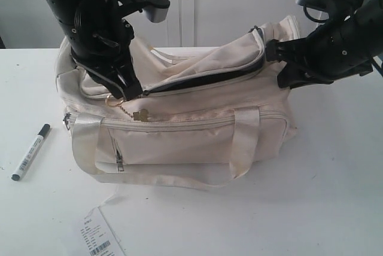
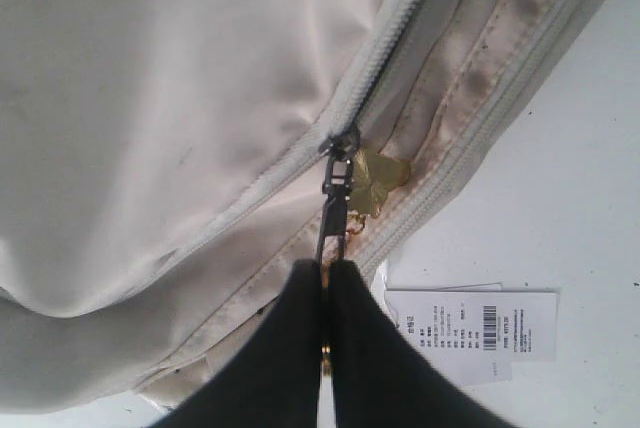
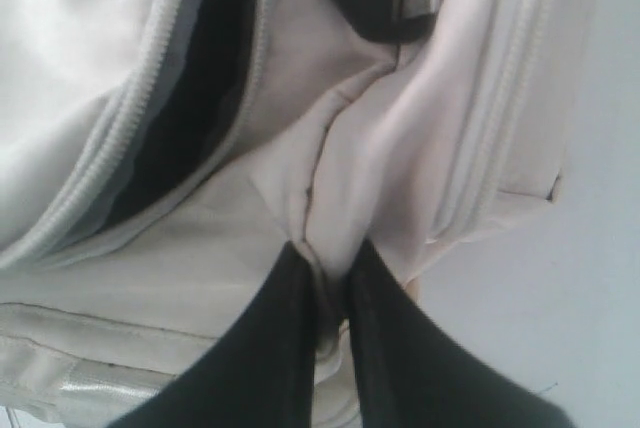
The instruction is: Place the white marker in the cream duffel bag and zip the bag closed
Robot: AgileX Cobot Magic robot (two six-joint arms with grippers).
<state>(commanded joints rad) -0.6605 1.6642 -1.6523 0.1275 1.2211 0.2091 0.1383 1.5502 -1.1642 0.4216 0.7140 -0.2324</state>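
The cream duffel bag lies on the white table with its curved top zipper gaping, dark lining showing. The white marker with a black cap lies on the table left of the bag, outside it. My left gripper is at the bag's left top end, shut on the black zipper pull; its fingers pinch the pull's tab. My right gripper is at the bag's right end, shut on a fold of cream fabric beside the open zipper.
A white barcode paper tag lies on the table in front of the bag, also seen in the left wrist view. A gold charm hangs by the zipper slider. The bag's handle straps drape over its front pocket.
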